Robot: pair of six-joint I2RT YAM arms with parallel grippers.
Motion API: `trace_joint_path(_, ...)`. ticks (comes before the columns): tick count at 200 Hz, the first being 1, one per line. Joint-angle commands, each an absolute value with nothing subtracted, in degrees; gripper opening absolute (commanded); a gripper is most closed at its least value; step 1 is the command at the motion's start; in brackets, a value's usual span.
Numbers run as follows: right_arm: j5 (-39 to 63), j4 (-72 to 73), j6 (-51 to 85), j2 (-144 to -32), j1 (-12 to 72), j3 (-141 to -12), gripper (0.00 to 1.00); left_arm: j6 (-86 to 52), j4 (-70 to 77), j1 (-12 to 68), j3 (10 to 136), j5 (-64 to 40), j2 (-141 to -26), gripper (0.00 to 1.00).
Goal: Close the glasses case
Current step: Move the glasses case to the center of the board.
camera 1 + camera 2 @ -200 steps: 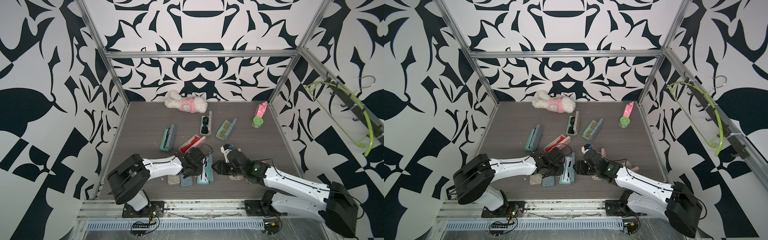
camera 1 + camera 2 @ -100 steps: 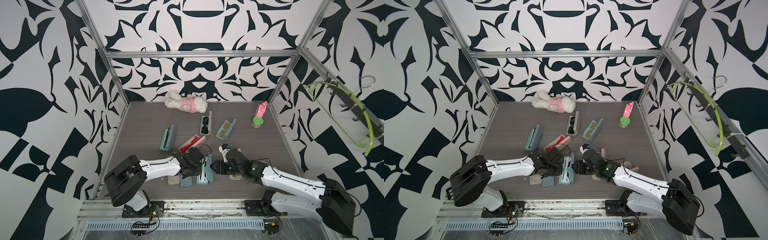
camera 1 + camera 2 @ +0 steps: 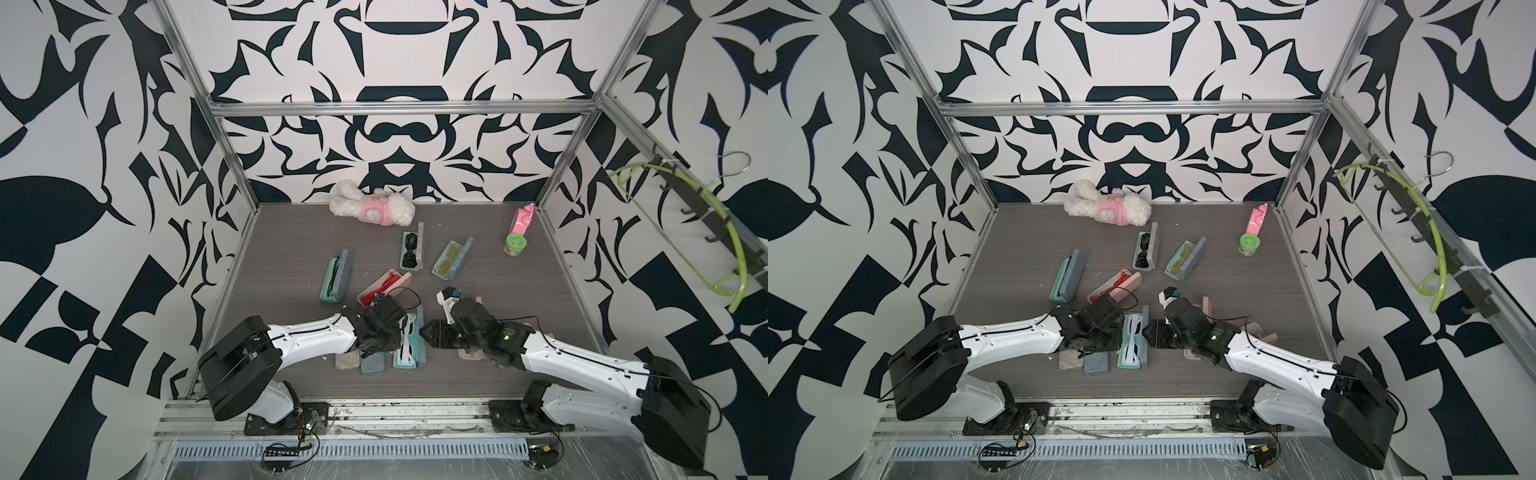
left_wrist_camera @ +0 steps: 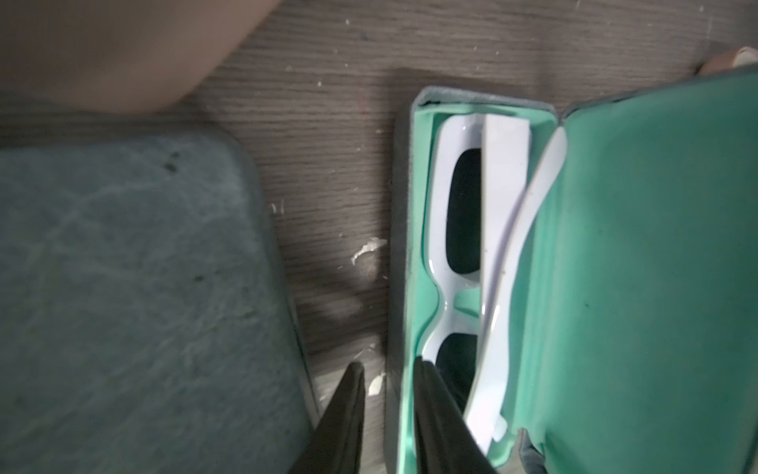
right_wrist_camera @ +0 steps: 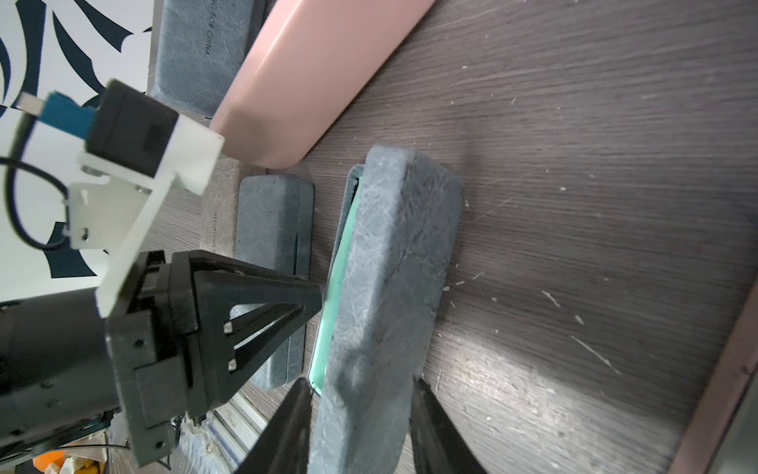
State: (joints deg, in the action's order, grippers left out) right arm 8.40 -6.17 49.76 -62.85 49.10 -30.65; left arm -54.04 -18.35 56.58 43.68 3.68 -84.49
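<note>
The glasses case (image 3: 405, 362) lies on the table (image 3: 286, 249) in the lower middle of both top views, not closed yet: its lid (image 5: 389, 266) stands nearly upright beside the white sunglasses (image 4: 439, 205). The right claw (image 5: 359, 381) seems to pinch the lid by both faces; the left claw (image 4: 389, 365), a little spread, straddles the base wall. What is left, I judge, is folding the lid down
</note>
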Motion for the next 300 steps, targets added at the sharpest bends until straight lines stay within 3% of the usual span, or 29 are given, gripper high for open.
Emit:
trace_joint_path(1, 8.7, -4.7, 49.0, -62.7, 48.9, -30.8, 0.42, -54.0, -20.1, 56.3, 43.1, 4.3, -82.4, 0.26)
trace_joint_path(129, 9.0, -4.1, 47.9, -62.2, 48.8, -30.8, 0.39, -51.5, -21.2, 56.2, 43.1, 5.3, -76.1, 0.32)
trace_joint_path(300, 10.4, 0.0, 47.2, -64.4, 48.1, -29.9, 0.33, -47.9, -21.0, 56.3, 42.9, 4.2, -75.9, 0.31)
